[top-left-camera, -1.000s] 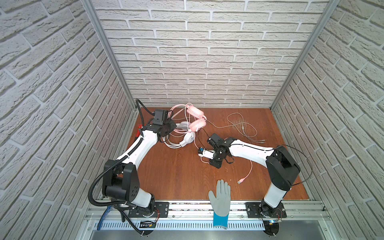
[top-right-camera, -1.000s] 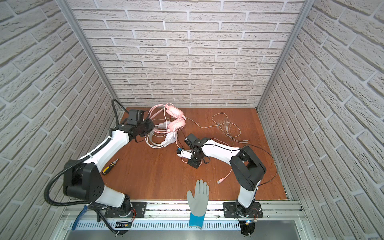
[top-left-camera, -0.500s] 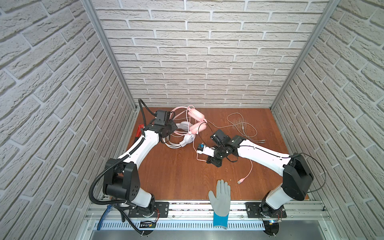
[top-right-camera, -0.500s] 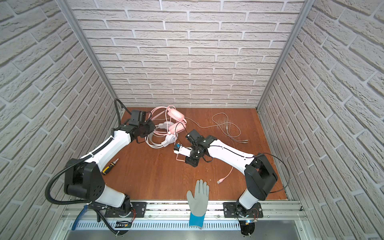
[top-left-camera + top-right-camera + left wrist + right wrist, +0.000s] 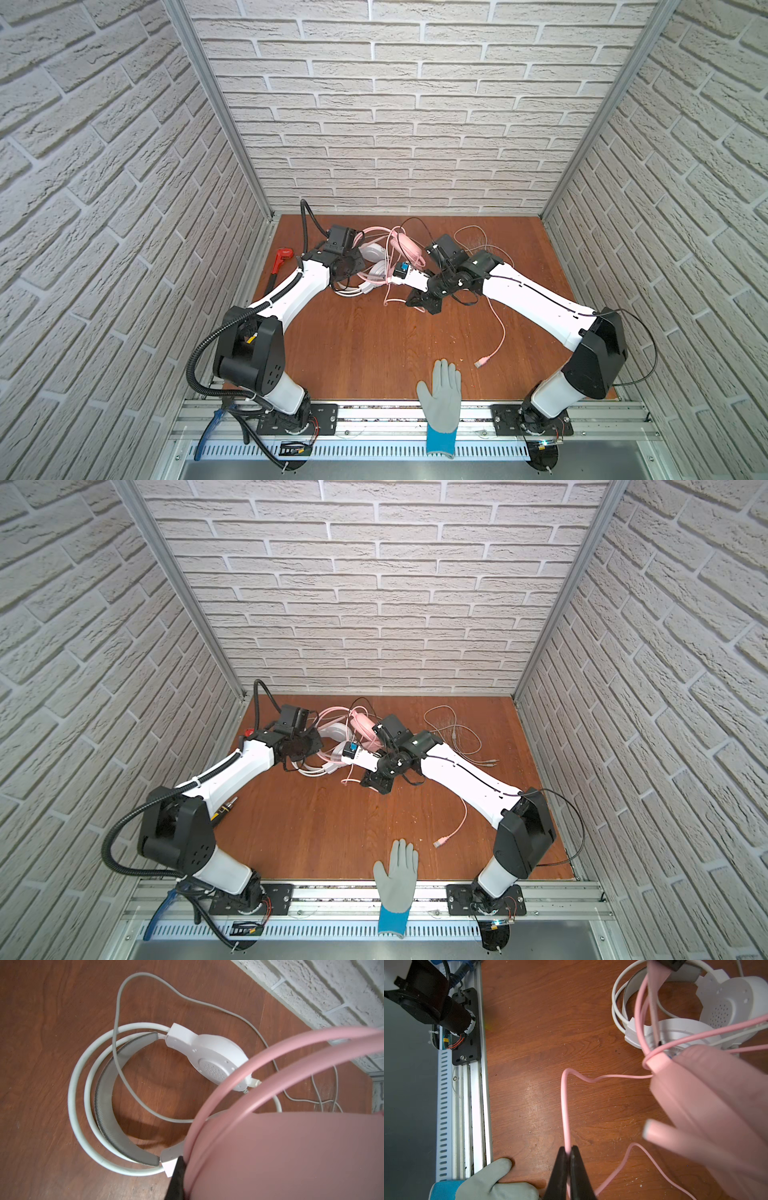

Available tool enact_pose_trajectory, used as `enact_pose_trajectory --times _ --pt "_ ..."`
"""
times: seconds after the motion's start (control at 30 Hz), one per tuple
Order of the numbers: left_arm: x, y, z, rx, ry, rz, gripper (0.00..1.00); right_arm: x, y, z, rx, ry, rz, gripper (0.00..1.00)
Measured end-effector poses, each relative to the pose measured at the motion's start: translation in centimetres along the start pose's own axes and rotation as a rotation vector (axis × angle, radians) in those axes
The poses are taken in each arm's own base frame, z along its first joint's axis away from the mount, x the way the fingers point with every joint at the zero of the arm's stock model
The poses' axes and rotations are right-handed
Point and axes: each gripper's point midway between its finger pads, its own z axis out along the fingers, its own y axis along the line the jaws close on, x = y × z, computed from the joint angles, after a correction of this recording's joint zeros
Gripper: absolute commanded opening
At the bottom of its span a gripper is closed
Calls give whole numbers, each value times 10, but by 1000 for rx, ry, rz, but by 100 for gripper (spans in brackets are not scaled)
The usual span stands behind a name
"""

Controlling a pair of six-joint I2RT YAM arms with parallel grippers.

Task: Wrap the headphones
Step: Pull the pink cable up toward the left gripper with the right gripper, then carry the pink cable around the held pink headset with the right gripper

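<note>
The pink headset [image 5: 409,249] [image 5: 365,725] hangs tilted above the white headset [image 5: 374,254] [image 5: 332,733], which lies flat on the wooden table near the back left. My left gripper [image 5: 360,268] [image 5: 311,744] is shut on the pink headband [image 5: 259,1059]; only one black finger [image 5: 176,1178] shows beside the blurred pink earcup [image 5: 291,1157]. My right gripper [image 5: 568,1152] [image 5: 420,303] [image 5: 374,783] is shut on the thin pink cable [image 5: 564,1105], just in front of the headsets. The cable runs on to a plug [image 5: 480,363] lying on the table.
A grey glove with a blue cuff [image 5: 442,395] rests on the front rail. The white headset's thin grey cable [image 5: 473,239] lies looped at the back right. A red-handled tool [image 5: 282,255] lies by the left wall, a screwdriver [image 5: 224,810] under the left arm.
My right arm has stretched out, its elbow swinging right and its wrist turning, still gripping the pink cable. The pink headset has shifted a little. The left arm has moved to the right.
</note>
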Motion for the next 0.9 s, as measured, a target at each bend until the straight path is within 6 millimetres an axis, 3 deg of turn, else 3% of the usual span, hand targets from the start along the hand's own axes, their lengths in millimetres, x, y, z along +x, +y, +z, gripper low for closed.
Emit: enact_pose_trajectory --times 0.4,0.9 --pt "22 -6 2 -36 61 136 0 -12 -27 -24 83 -34 26 6" --pt "30 -2 9 -107 105 249 0 14 -52 -33 213 130 48 5"
